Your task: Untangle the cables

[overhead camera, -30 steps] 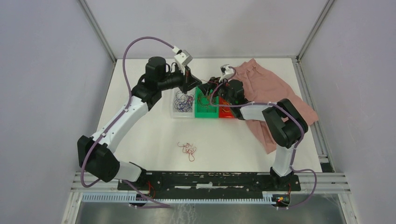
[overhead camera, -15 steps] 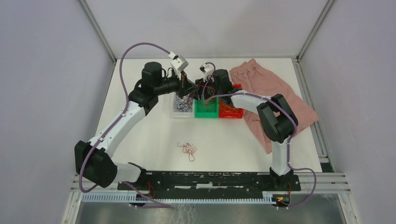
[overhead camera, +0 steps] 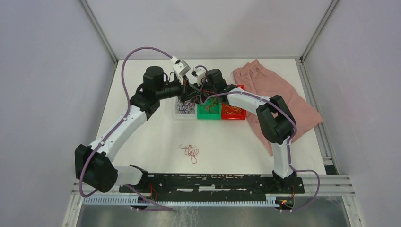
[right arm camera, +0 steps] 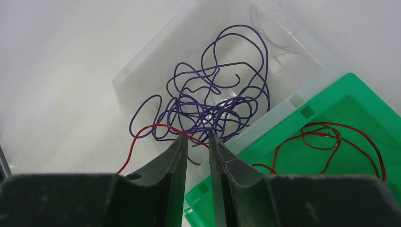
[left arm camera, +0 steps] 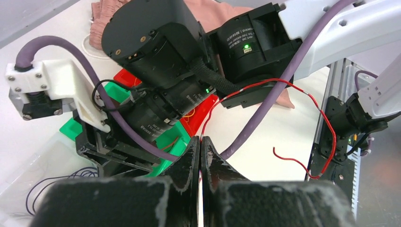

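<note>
Right pincer [right arm camera: 196, 140] leftward, astride red cable [right arm camera: 137, 140]

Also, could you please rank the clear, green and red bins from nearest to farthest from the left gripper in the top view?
Measured from the left gripper, which is shut on a red cable:
1. clear bin: left end of the row, right under the gripper.
2. green bin: middle of the row.
3. red bin: right end of the row.

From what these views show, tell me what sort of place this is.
Probably a robotics lab work cell: a white table walled by plain grey panels, two robot arms bolted to a rail at its near edge, and small bins holding thin cables.
</note>
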Robot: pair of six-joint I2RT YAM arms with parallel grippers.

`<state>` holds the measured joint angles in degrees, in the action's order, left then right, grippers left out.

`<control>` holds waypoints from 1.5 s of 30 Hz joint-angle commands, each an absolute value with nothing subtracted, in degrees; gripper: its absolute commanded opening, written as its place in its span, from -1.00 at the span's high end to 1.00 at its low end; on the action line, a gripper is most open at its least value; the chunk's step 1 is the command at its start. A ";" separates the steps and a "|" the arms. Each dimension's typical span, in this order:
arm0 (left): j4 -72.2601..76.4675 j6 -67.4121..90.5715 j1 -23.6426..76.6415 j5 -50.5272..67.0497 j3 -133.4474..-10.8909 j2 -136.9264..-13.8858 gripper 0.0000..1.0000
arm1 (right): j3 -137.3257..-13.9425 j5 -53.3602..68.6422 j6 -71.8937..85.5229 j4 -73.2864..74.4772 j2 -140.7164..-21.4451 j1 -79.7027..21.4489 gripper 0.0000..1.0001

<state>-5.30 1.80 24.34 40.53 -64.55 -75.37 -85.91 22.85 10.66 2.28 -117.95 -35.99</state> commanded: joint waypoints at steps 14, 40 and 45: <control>-0.60 10.12 25.99 46.93 -59.78 -71.53 0.94 | -97.35 19.93 14.24 2.02 -125.30 -36.47 0.98; -0.97 10.45 27.68 49.23 -54.40 -67.24 0.94 | -100.24 29.53 28.94 -0.71 -128.52 -30.85 0.77; -2.60 10.07 27.62 52.00 -54.05 -66.06 0.94 | -100.94 29.32 29.06 0.52 -129.00 -30.92 0.78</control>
